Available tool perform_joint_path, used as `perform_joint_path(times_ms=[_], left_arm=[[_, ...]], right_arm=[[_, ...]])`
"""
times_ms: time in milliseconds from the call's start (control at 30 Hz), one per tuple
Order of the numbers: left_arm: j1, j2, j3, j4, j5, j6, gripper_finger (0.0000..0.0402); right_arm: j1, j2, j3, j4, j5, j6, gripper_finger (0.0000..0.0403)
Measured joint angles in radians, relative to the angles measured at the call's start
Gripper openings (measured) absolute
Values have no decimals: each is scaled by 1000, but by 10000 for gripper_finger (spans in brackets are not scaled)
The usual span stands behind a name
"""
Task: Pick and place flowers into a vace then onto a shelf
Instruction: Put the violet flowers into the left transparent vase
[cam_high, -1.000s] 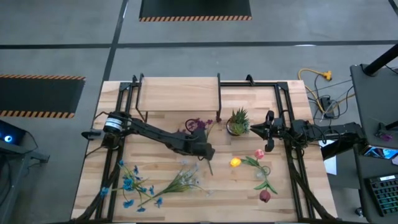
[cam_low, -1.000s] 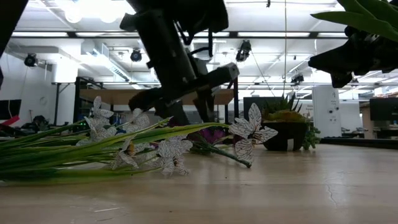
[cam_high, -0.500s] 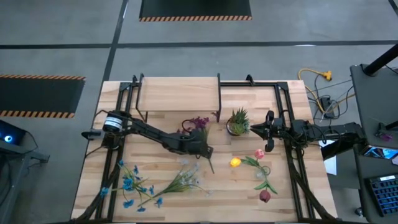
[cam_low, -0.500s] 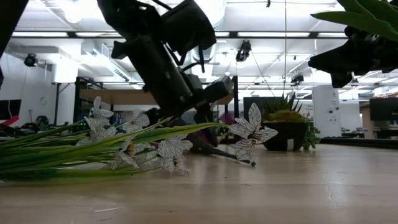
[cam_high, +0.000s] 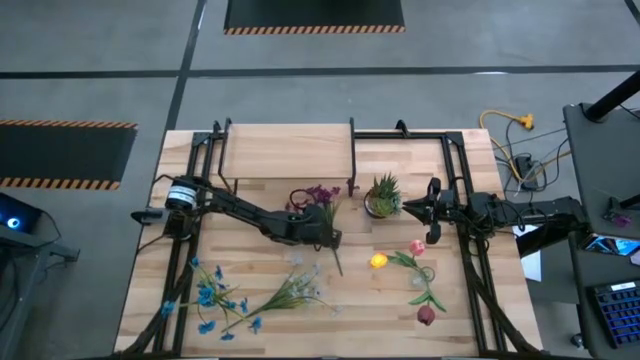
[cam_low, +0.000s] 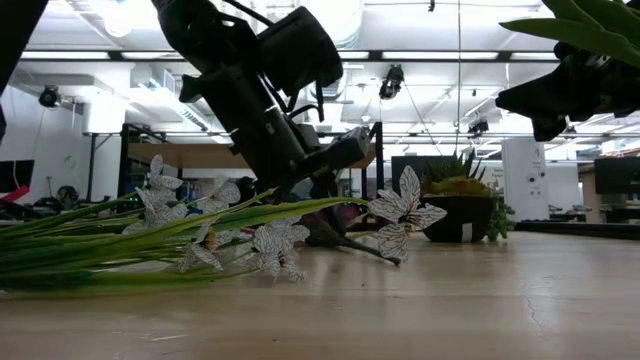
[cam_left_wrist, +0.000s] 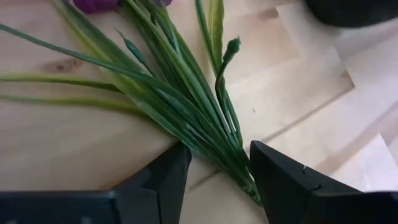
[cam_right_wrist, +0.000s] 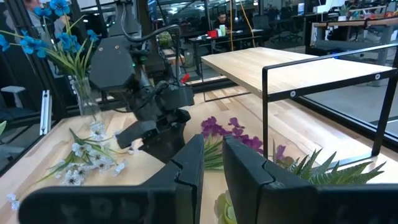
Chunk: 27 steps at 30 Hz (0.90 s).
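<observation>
The purple-bloomed flower (cam_high: 318, 194) lies on the table, its green stem and leaves (cam_left_wrist: 193, 118) running toward the near edge. My left gripper (cam_high: 328, 240) (cam_left_wrist: 217, 171) is open and low over that stem, one finger on either side of its lower part. White flowers (cam_high: 292, 290) and blue flowers (cam_high: 215, 300) lie near the front left. Yellow, pink and red flowers (cam_high: 415, 270) lie at the right. The shelf (cam_high: 288, 150) stands at the far edge. My right gripper (cam_high: 432, 212) (cam_right_wrist: 212, 168) waits shut beside the potted plant. My left gripper straddles the lower stem (cam_left_wrist: 239, 168) of the purple flower from above, slanting, with its fingers across the stem. The stem lies flat on the table between them. Whether the fingers (cam_left_wrist: 168, 177) touch the leaves, I cannot tell.
A spiky potted plant (cam_high: 383, 196) stands right of the purple blooms, close to my right gripper. Black metal frame rails (cam_high: 465, 200) run along both table sides. In the right wrist view, blue blooms (cam_right_wrist: 59, 37) rise from what looks like a clear glass vase (cam_right_wrist: 84, 99).
My left gripper has drawn back slightly toward the table's far left and tipped lower over the purple flower's stem. The purple blooms have shifted a little toward the far edge.
</observation>
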Motion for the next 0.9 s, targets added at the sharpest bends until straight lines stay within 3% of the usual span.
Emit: perform_joint_path(times_ms=[233, 533, 700, 900], left_arm=[[15, 1, -6, 1, -4, 29, 128], [21, 0, -17, 0, 26, 114, 14], [29, -46, -20, -39, 124, 163, 8], [25, -187, -23, -196, 219, 168, 2]], right_arm=[[0, 3, 0, 0, 0, 1, 52], [0, 3, 0, 0, 0, 1, 52], [0, 3, 0, 0, 0, 1, 52], [0, 3, 0, 0, 0, 1, 52]])
